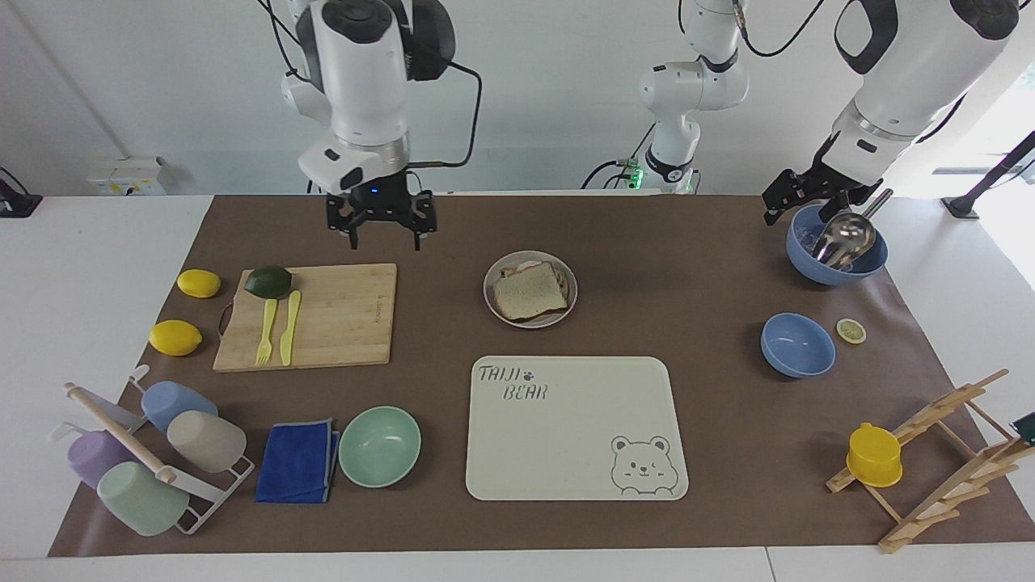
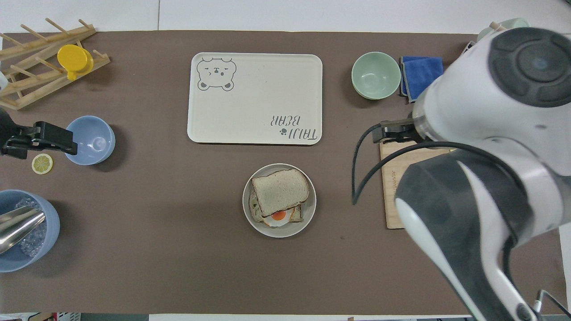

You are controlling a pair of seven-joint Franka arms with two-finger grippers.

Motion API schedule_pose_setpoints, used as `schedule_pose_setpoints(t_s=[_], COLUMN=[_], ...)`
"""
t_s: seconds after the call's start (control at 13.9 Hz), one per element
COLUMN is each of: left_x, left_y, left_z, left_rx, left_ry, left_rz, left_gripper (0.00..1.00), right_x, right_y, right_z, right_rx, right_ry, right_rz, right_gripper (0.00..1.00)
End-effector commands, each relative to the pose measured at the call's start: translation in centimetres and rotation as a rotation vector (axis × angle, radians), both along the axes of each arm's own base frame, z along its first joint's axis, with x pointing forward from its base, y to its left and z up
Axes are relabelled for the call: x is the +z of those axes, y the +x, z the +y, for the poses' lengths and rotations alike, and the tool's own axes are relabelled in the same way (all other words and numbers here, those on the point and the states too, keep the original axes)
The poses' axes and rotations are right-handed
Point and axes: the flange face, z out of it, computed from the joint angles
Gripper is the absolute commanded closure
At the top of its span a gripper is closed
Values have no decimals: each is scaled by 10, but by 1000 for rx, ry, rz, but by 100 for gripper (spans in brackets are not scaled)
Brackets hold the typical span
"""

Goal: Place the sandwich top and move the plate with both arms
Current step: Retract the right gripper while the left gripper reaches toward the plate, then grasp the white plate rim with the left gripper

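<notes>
The sandwich top [image 1: 530, 293], a pale brown bread slice, lies flat on the egg toast on the plate [image 1: 517, 322] at the middle of the mat. In the overhead view the slice [image 2: 280, 191] covers most of the toast, and the egg yolk [image 2: 279, 216] peeks out at the edge nearer the robots; the plate rim [image 2: 279, 232] shows around them. My right gripper [image 1: 380, 230] is open and empty, up in the air over the mat by the cutting board. My left gripper [image 1: 780, 202] hangs beside the small blue bowl and waits; it also shows in the overhead view [image 2: 38, 138].
The cream bear tray [image 1: 566, 453] lies farther from the robots than the plate. The cutting board [image 1: 340, 315] holds a fork, a knife and an avocado. A mint bowl [image 1: 380, 445], blue cloth, cup rack, two lemons, two blue bowls [image 1: 796, 345] and a wooden rack stand around.
</notes>
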Motion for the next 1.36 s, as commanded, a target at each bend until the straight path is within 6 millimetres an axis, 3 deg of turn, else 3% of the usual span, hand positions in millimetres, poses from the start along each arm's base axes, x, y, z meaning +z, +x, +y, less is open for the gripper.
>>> schedule_pose_setpoints(t_s=[0.0,0.22,0.36,0.5,0.65,0.72,0.93,1.08,1.29], left_x=[-15,-52,-83,-106,-135,-150,-214,-245,-263], left_y=[-24,-53,-71,-93,-104,-109,-120,-114,-112], left_z=[-35,-83,-121,-151,-175,-187,-225,-233,-231], left_rx=[-26,30,6,-26,-39,-28,-78,-72,55], left_ry=[8,-56,-55,-52,-65,-71,-82,-82,-182], left_rz=[-14,-47,-11,-17,-63,-82,-111,-115,-79], left_gripper=[0,0,0,0,0,0,0,0,0], right_x=[-13,-12,-7,3,-3,-4,-16,-17,-7], right_y=[6,5,1,-9,-15,-13,-26,-27,-15], right_z=[-52,-81,-112,-118,-136,-133,-136,-140,-145], right_rx=[5,-33,22,46,16,20,23,15,-28], right_ry=[27,25,55,68,69,68,57,63,60], right_rz=[59,89,114,118,125,105,126,131,83], right_gripper=[0,0,0,0,0,0,0,0,0])
